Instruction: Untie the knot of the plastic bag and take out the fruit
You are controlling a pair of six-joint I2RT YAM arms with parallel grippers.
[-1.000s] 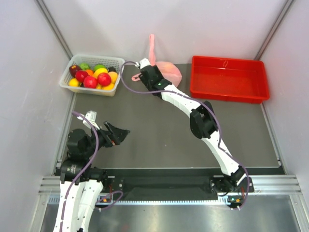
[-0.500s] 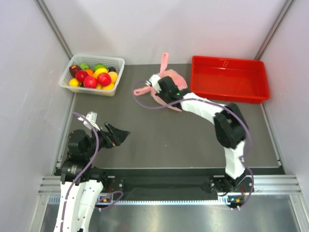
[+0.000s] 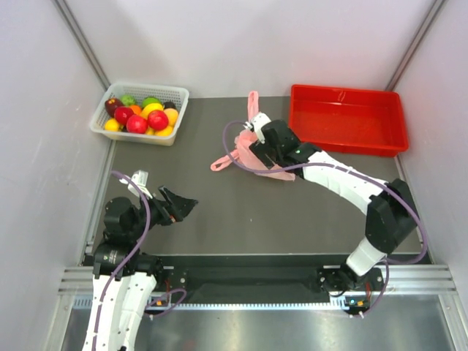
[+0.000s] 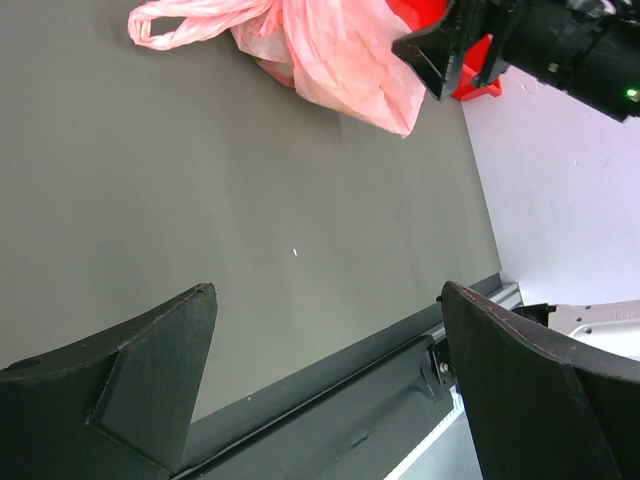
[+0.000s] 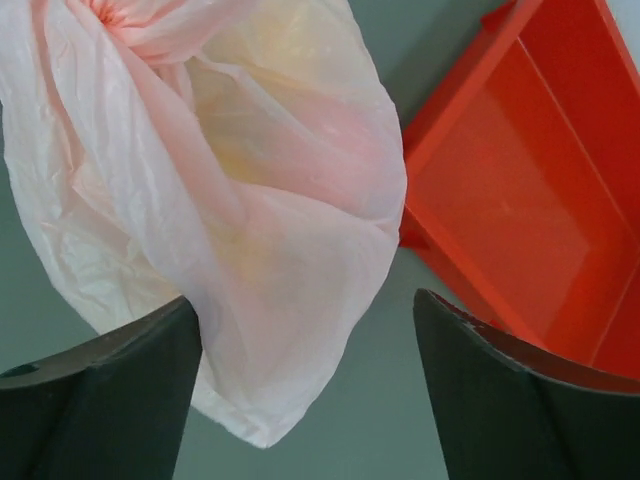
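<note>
The pink plastic bag lies mid-table with one handle loop trailing left and another strip pointing to the back. My right gripper hovers right over it, open. In the right wrist view the bag fills the space ahead and its lower corner hangs between the wide fingers of that gripper. A yellowish tint shows through the film; the fruit is otherwise hidden. Film bunches tightly at the top edge; whether that is the knot I cannot tell. My left gripper stays open near its base, far from the bag.
A white basket piled with red, yellow and green fruits stands at the back left. A red tray sits at the back right, just beyond the bag. Grey walls close in both sides.
The right arm has pulled the bag from the back wall toward the table's middle, and its jaws have opened wider. The left arm has not moved.
</note>
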